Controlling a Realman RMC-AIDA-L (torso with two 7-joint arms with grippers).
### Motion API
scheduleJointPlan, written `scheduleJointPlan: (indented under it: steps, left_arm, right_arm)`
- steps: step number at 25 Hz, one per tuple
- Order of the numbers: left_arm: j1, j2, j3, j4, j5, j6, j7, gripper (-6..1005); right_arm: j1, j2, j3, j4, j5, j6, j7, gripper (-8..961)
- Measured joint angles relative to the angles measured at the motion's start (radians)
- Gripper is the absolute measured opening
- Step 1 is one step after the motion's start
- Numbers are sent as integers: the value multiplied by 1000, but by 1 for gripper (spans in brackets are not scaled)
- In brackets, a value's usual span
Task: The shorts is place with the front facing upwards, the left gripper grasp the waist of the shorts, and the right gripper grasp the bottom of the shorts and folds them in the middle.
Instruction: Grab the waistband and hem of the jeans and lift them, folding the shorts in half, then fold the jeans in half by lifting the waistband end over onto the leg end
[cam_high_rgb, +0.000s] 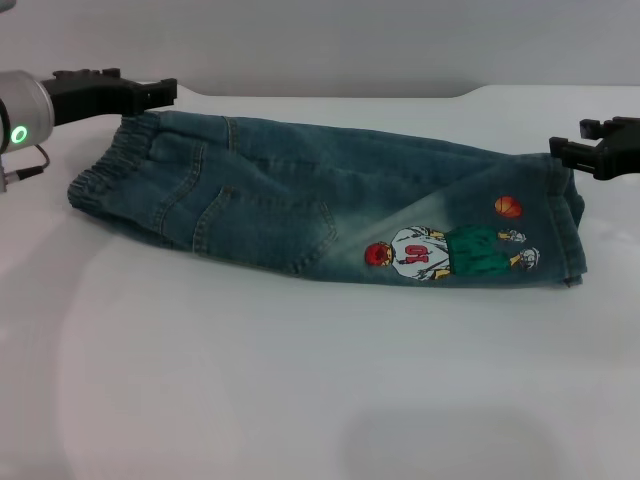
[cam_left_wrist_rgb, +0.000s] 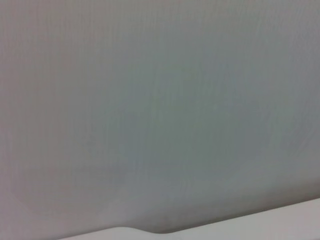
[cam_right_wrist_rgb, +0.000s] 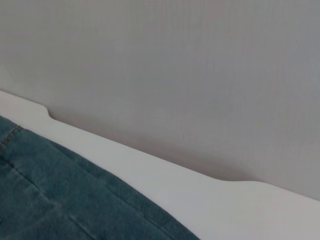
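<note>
Shorts (cam_high_rgb: 320, 205) of blue-green washed denim, lying flat and long across the white table (cam_high_rgb: 300, 400), slightly slanted from far left to near right. Soft, creased cloth with a pale faded patch mid-length; stitched pocket seams curving on the left half. Cartoon basketball-player print (cam_high_rgb: 450, 255) in red, white and green toward the right end, with a small orange ball above it.

Waist (cam_high_rgb: 105, 170) at the left end: gathered, puckered elastic band, ruffled along its rim. Bottom of the shorts (cam_high_rgb: 577, 225) at the right end: straight, flat, stitched hem, running near-vertically in the head view.

Left gripper (cam_high_rgb: 165, 92), black and blocky on a silver-grey wrist with a green glowing ring, reaching in from the left, tip at the far corner of the waist. Jaws: cannot tell whether apart, together, or clamped on cloth.

Right gripper (cam_high_rgb: 560, 148), black, entering from the right edge, tip at the far corner of the hem; jaws appear slightly apart, with no cloth seen between them.

Smooth, matte table, with wide open room in front of the shorts and a narrower strip behind, up to the table's far edge against a grey wall. Right wrist view: denim and a seam beside the table's far edge. Left wrist view: only wall and a sliver of table.
</note>
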Motion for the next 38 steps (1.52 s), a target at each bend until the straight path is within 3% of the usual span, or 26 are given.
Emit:
scheduleJointPlan:
  steps: [2,6,12,17,20,27,38]
  left_arm:
    - [-3,3,-5,5,26,0,1,790]
    - [-4,14,-8,6,61,12,-8,825]
    - [-9,56,-53,-26,111,136,-53,836]
    - [-12,95,-93,-27,192,249,-52,838]
    - [-13,106,-110,-26,244,273,-49,838]
    - [-18,106,-161,-37,353,276,-51,837]
    - [-63,99,-162,-130,394,258,-56,838]
  right_arm:
    - [-1,0,0,0,4,-1,0,499]
    - [-9,2,0,-3,41,-2,-4,499]
    - [-33,6,-2,-2,151,-8,-59,499]
    - [-34,6,-21,2,155,-10,-63,499]
    - [-34,6,-33,2,163,-10,-64,500]
    - [-30,6,-42,2,170,-11,-60,500]
    - [-32,7,-41,4,196,-18,-61,500]
